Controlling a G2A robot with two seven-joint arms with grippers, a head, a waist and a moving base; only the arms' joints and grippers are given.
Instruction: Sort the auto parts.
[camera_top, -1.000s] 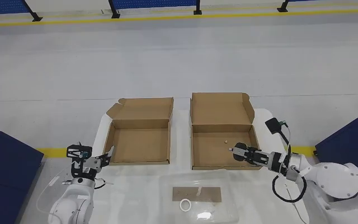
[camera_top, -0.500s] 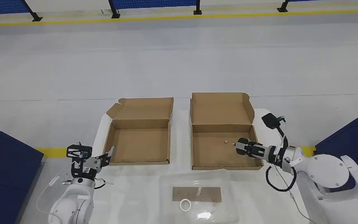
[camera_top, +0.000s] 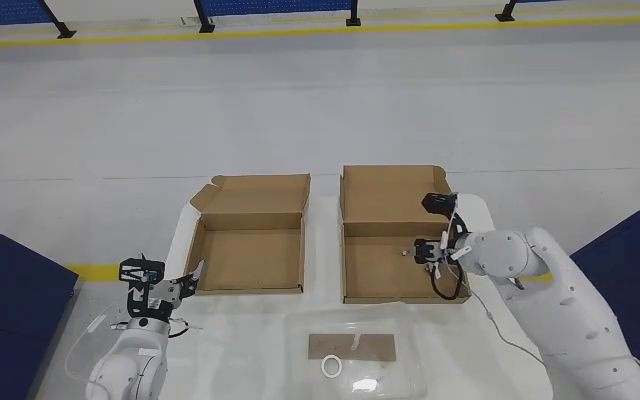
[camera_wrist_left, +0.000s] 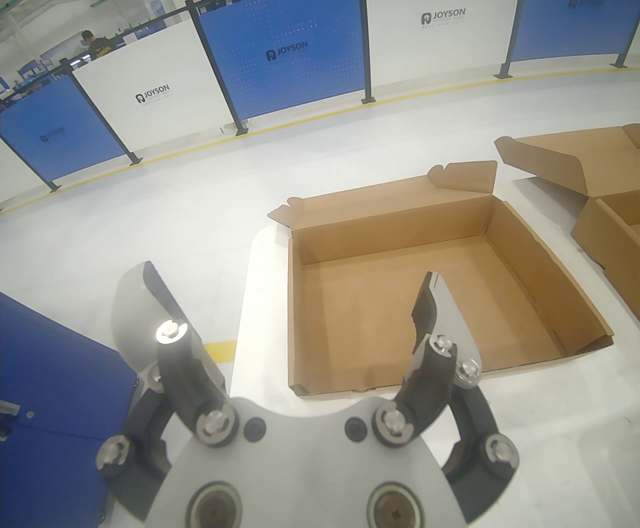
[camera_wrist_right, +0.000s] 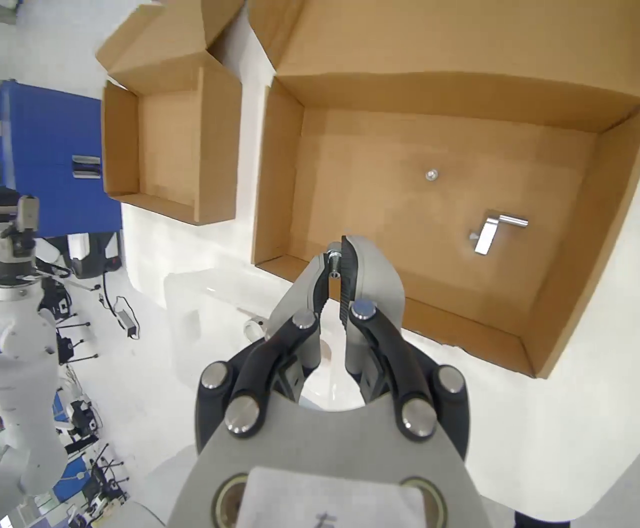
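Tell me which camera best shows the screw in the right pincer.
The right wrist view: the screw sits close up, clamped in the right pincer above the right box. In the top view it is too small to tell. The left wrist view faces the left box.

The white table (camera_top: 250, 320) stands on a pale grey, evenly lit floor (camera_top: 300, 100). Well beyond the table, a yellow floor line (camera_top: 300, 31) runs in front of a row of blue and white partition panels (camera_wrist_left: 280, 55). A blue unit (camera_top: 30, 300) stands at each end of the table.
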